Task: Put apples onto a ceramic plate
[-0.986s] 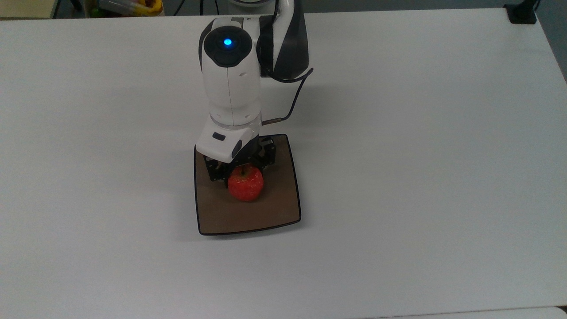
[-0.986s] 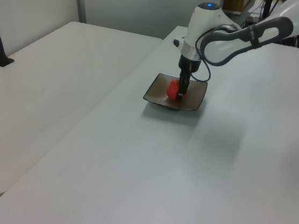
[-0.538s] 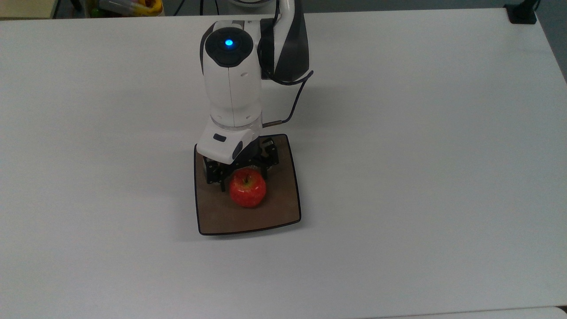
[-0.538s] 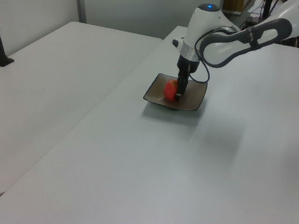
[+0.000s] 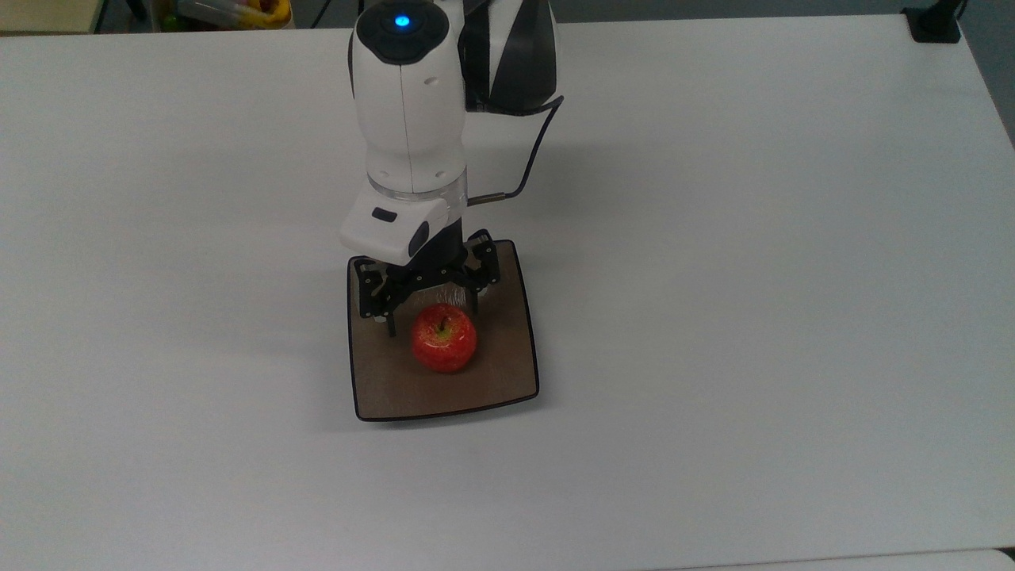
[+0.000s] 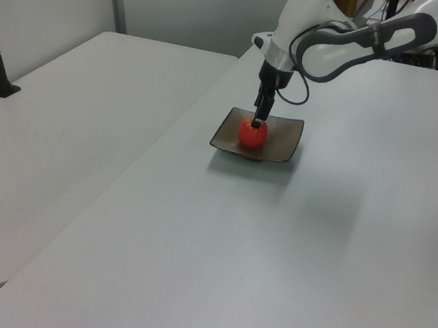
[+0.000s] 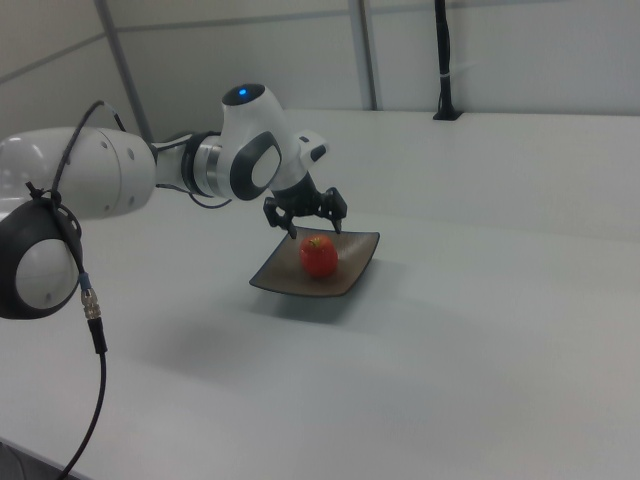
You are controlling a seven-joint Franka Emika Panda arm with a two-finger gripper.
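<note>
A small red apple [image 5: 444, 338] with a yellowish patch at its stem rests stem-up near the middle of the square brown plate [image 5: 488, 374]. My gripper [image 5: 433, 319] hangs open just above it, its black fingers spread to either side and touching nothing. In the left view the gripper [image 6: 257, 119] points straight down over the apple [image 6: 252, 134] on the plate [image 6: 281, 144]. From the right view a small gap separates the gripper [image 7: 315, 229] from the apple [image 7: 318, 256], which sits on the plate [image 7: 356, 270].
The plate lies on a wide white table [image 5: 753, 277]. A black clamp [image 5: 936, 24] sits at the table's far corner. In the left view a second white table [image 6: 74, 116] adjoins on the left view's left. A cable [image 7: 92, 330] hangs in the right view's foreground.
The gripper opened, let go of the apple and rose straight up. The apple stays on the plate, now fully visible below the fingers.
</note>
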